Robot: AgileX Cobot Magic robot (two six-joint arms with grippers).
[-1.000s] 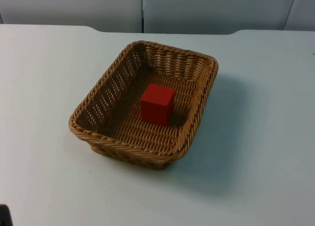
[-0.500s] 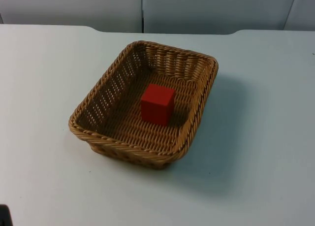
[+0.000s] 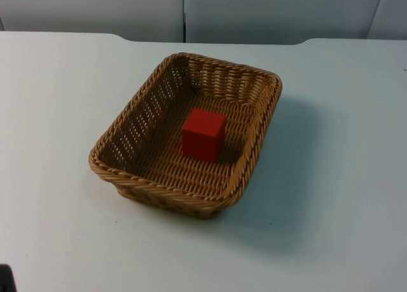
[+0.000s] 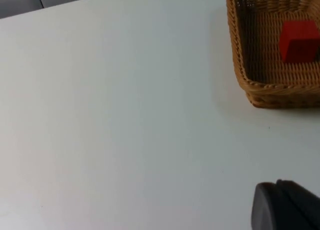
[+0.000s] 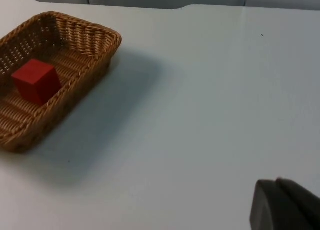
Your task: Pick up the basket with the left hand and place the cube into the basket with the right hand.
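On the white table (image 3: 57,101) we see a brown wicker basket (image 3: 127,180), rectangular, standing flat near the middle of the surface and turned a little so that one corner points toward the grey partition wall (image 3: 267,12). Inside it, on the woven floor and close to the centre, rests the red cube (image 3: 203,134); it stands upright and does not touch any wall of the basket. From the left wrist camera we find the same basket (image 4: 250,84) with the cube (image 4: 299,41) inside, well apart from the left gripper (image 4: 285,206), of which one black fingertip is visible above bare table. From the right wrist camera the basket (image 5: 107,52) and the cube (image 5: 36,80) are also well apart from the right gripper (image 5: 282,205), again with one dark fingertip over the table. For both grippers we cannot tell whether they are released or clenched, but neither one touches the basket or the cube. Both arms wait away from the basket.
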